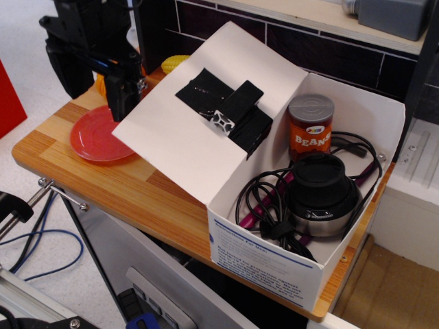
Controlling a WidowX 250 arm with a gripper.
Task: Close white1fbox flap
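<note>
One beans can (310, 128) in white1fbox (274, 257).

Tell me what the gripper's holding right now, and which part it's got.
The gripper meets the flap at its outer left corner, with the flap raised off the table. Whether its fingers pinch the corner or only push under it cannot be told.

1. We have a single view, set high and in front of the wooden counter (103, 181), looking down at it at a slant.
2. It faces the dark tiled wall (322, 51) behind, with the counter running diagonally across the frame.
3. It sits close: the white1fbox (274, 257) fills the middle and right, the gripper (96, 75) the upper left corner.
</note>
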